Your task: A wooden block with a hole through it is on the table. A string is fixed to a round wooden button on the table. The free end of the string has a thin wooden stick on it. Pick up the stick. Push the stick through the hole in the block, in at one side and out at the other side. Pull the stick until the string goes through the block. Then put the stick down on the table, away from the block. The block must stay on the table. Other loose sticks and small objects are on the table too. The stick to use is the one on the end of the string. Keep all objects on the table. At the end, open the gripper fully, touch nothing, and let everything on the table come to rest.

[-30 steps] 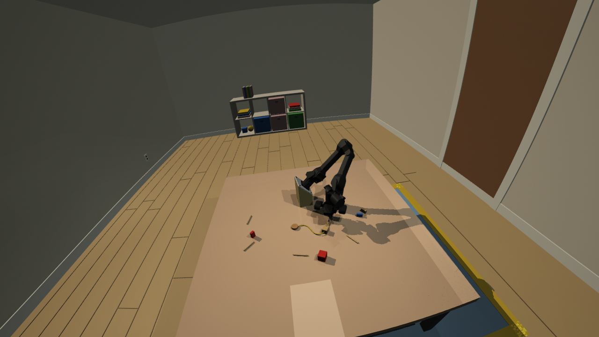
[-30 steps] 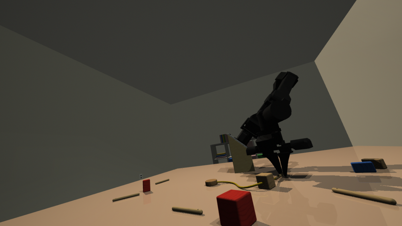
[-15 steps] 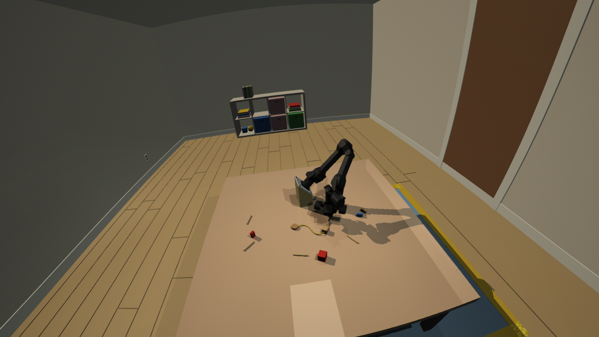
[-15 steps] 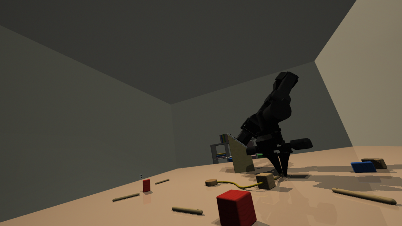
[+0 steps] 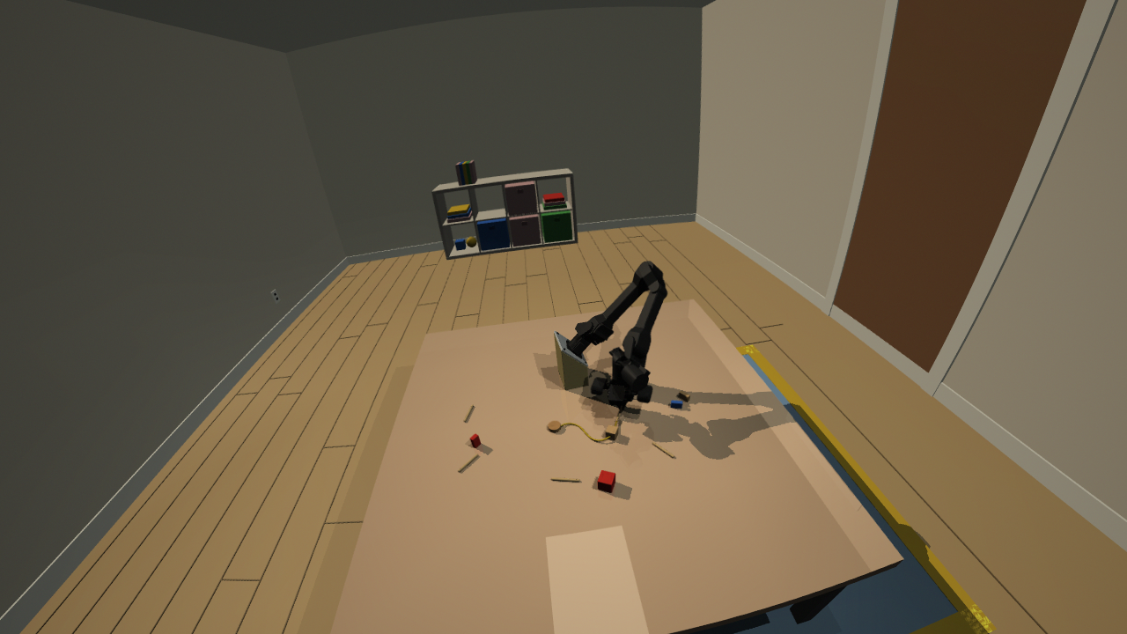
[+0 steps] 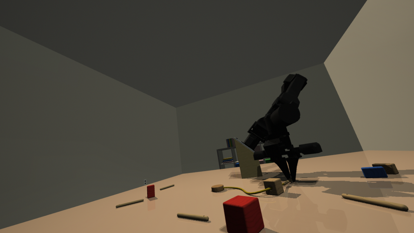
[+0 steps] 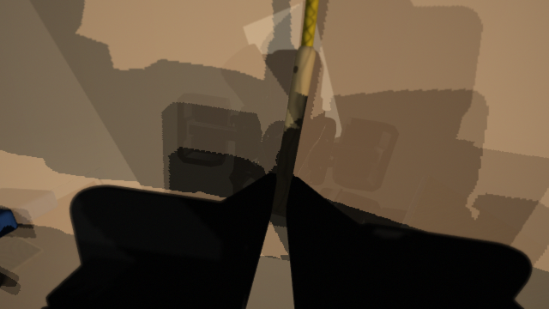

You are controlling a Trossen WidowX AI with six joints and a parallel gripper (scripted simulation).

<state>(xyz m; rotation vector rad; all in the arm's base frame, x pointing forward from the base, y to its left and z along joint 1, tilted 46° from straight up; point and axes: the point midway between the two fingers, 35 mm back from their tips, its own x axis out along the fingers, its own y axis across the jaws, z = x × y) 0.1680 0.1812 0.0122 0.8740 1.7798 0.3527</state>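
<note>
Illumination: warm and moderate on the surface [image 5: 504,504] [image 6: 95,217]; walls dim. The top view shows a pale rectangular light patch at the near edge. Arm [image 5: 650,315] [image 6: 289,113] shadows extend toward the surface's right edge. The exterior view shows faint reflections. Wrist view: overlapping shadows; hand [image 7: 281,183] nearly black.

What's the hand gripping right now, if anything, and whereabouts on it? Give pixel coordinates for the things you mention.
The hand [image 6: 292,180] [image 7: 281,183] grips the thin stick [image 6: 286,183] [image 7: 304,70] near the end away from the string [image 6: 254,192] [image 7: 310,26].

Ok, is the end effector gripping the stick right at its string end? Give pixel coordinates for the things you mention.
No, the string [image 7: 310,23] joins the stick [image 7: 304,73] beyond the fingertips.
</note>
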